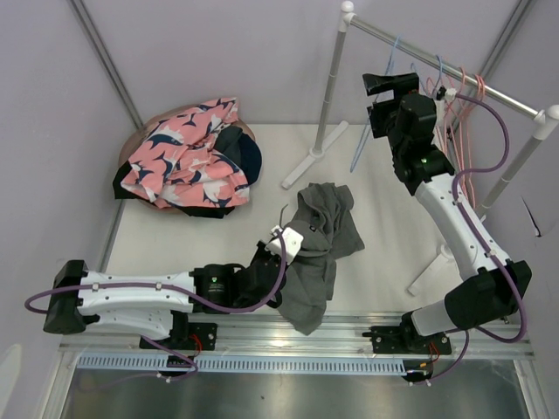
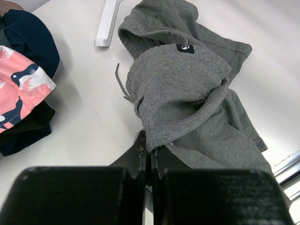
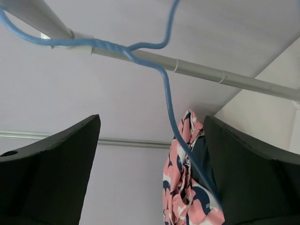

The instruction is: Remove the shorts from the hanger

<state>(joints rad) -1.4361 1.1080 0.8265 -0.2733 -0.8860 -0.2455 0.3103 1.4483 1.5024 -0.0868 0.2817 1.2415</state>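
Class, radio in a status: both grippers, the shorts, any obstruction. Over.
Left gripper shut on grey shorts, lying on table. Right gripper open at rail, blue hanger between its fingers. Nothing seen blocking.

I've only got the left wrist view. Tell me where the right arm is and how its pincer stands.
Observer: The right pincer is raised to the clothes rail at the far right, with its jaws open.
Operator: Say what sits between its fingers.
Observer: The wire of a blue hanger runs down between them. I cannot tell whether it touches either finger.
Operator: Report what else hangs on that rail.
Observer: Pink wire hangers hang just right of the arm. In the top view I see no cloth on them.
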